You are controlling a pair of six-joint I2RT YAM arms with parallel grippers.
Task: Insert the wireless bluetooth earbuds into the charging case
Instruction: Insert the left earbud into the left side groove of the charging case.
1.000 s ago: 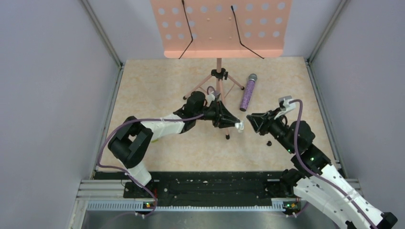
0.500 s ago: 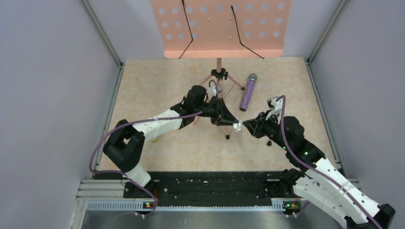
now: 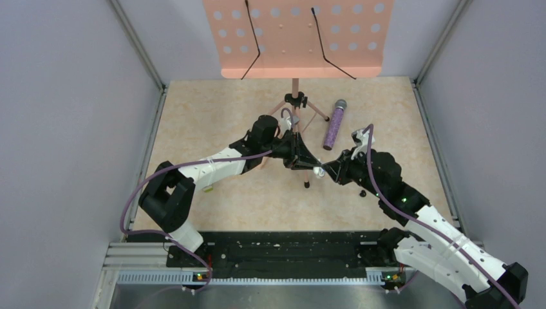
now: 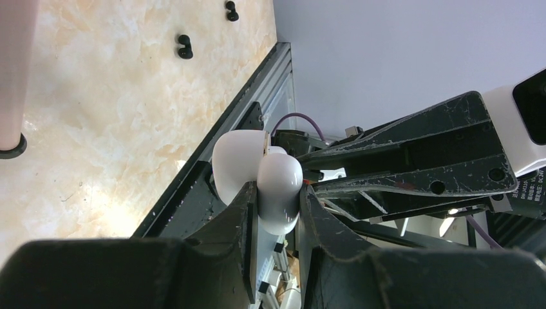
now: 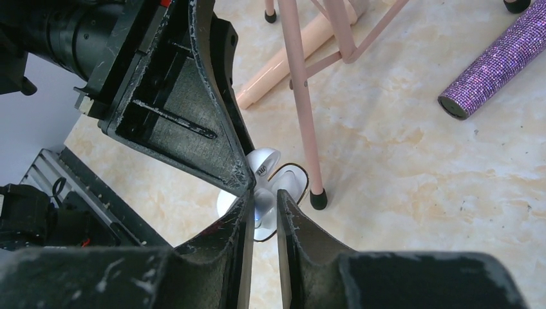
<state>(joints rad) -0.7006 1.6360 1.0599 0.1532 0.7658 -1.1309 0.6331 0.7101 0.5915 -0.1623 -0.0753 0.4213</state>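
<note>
The charging case [image 4: 238,161], white and hinged open, is held above the desk [image 3: 212,116], pinched between the fingers of the left tool [image 4: 278,203]. Its open edge is being closed on by the narrowed right tool [image 5: 263,209]. Two small black earbuds [image 4: 185,46] are seen lying on the desk, apart from the case.

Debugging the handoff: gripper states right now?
Left gripper: closed on the white charging case.
Right gripper: nearly closed at the same case; grip cannot be told.
</note>
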